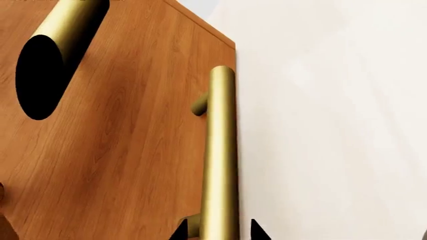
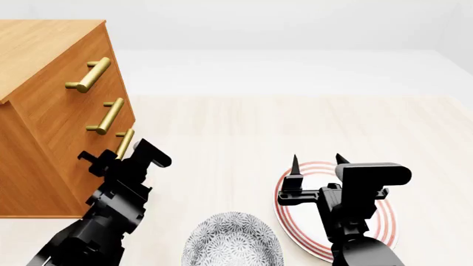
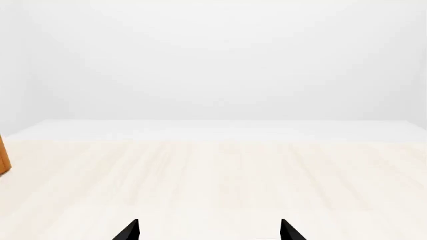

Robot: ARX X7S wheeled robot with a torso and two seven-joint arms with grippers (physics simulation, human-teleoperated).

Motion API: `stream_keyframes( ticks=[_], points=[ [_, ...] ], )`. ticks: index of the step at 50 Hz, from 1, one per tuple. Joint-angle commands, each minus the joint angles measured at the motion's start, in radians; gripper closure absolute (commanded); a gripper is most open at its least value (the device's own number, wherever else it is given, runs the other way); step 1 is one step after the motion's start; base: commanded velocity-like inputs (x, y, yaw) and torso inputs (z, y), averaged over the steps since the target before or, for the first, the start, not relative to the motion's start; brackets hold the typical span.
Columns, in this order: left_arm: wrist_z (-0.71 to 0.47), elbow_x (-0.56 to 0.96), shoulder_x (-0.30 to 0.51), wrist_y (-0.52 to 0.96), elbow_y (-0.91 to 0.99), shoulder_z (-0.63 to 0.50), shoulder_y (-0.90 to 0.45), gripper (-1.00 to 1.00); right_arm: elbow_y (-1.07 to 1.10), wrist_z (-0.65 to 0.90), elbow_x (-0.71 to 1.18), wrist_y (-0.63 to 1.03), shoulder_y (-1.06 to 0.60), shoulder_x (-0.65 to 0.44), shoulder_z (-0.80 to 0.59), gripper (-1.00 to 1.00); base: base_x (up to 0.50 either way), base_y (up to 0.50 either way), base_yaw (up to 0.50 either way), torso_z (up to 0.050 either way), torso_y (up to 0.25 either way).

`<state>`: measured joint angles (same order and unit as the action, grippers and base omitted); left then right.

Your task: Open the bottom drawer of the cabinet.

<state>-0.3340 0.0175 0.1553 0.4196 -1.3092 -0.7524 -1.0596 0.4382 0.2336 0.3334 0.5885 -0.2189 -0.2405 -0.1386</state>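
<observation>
Two fingertips of my left gripper [image 1: 217, 232] straddle the bottom drawer's handle [image 1: 220, 155], parted, not yet clamping; the bar's length runs straight ahead.

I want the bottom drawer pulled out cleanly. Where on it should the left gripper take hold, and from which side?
Grip the bottom drawer's brass bar handle mid-span, between its two posts. Come straight at the drawer front, fingers either side of the bar: it stands off the wood, leaving a gap behind. The left gripper already straddles it.
</observation>
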Motion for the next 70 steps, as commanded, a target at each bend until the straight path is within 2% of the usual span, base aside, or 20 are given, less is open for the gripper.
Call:
stream_keyframes(
  ticks=[1, 30, 50, 60, 66, 70],
  points=[
    [0.013, -0.027, -0.022, -0.019, 0.001, -0.015, -0.006, 1.00, -0.009, 0.002, 0.005, -0.008, -0.001, -0.003, -0.003, -1.00, 0.00, 0.00, 0.00, 0.000, 0.000],
    [0.063, -0.026, -0.106, -0.020, 0.009, -0.051, -0.009, 1.00, 0.000, 0.015, 0.020, -0.013, 0.000, -0.013, -0.003, -1.00, 0.01, 0.00, -0.01, 0.000, 0.000],
    [0.088, -0.005, -0.042, 0.198, 0.392, -0.054, 0.088, 1.00, -0.025, 0.016, 0.024, -0.033, 0.001, -0.017, -0.007, -1.00, 0.00, 0.00, 0.00, -0.001, 0.000],
    [0.095, 0.000, -0.046, 0.217, 0.433, -0.061, 0.097, 1.00, -0.020, 0.021, 0.030, -0.031, 0.002, -0.020, -0.007, -1.00, 0.00, 0.00, 0.00, 0.000, 0.000],
    [0.099, 0.002, -0.086, 0.173, 0.349, -0.066, 0.073, 1.00, -0.014, 0.023, 0.034, -0.029, 0.001, -0.022, -0.008, -1.00, 0.00, 0.00, 0.00, 0.000, 0.000],
    [0.100, 0.002, -0.090, 0.182, 0.363, -0.074, 0.077, 1.00, -0.008, 0.026, 0.038, -0.026, 0.002, -0.026, -0.006, -1.00, 0.01, 0.00, -0.01, -0.003, 0.000]
  ],
)
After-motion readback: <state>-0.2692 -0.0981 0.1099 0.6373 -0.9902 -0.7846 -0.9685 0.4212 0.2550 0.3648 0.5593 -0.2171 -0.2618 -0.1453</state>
